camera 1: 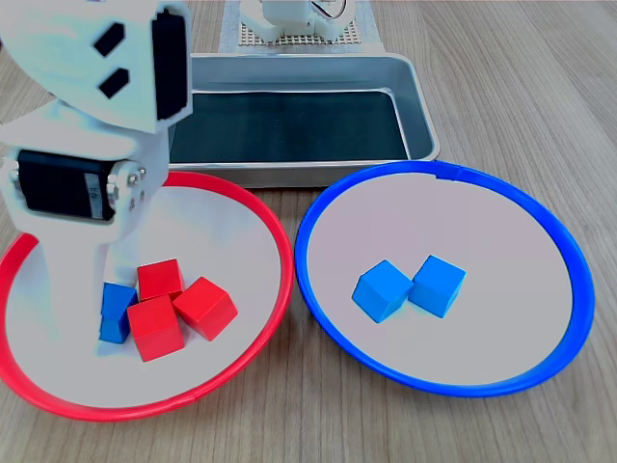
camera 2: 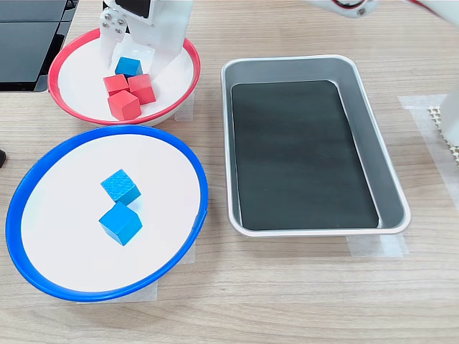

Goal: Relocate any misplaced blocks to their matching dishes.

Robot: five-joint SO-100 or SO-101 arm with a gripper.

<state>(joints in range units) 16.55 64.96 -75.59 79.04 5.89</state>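
Note:
A blue cube [camera 1: 116,313] [camera 2: 129,67] lies in the red-rimmed dish [camera 1: 281,241] [camera 2: 54,72], touching two of the three red cubes [camera 1: 154,328] [camera 2: 124,105] clustered beside it. My gripper [camera 2: 135,61] reaches down into this dish, open, with one white finger [camera 1: 72,289] on either side of the blue cube. The arm hides part of that cube in the first exterior view. The blue-rimmed dish [camera 1: 307,227] [camera 2: 205,188] holds two blue cubes [camera 1: 383,290] [camera 2: 120,186] side by side and no red one.
A rectangular grey metal tray [camera 1: 424,116] [camera 2: 362,107] with a dark floor stands beside the dishes. The arm's white base [camera 1: 289,19] sits on a mesh pad behind it. A black object [camera 2: 29,36] lies at the second exterior view's top left.

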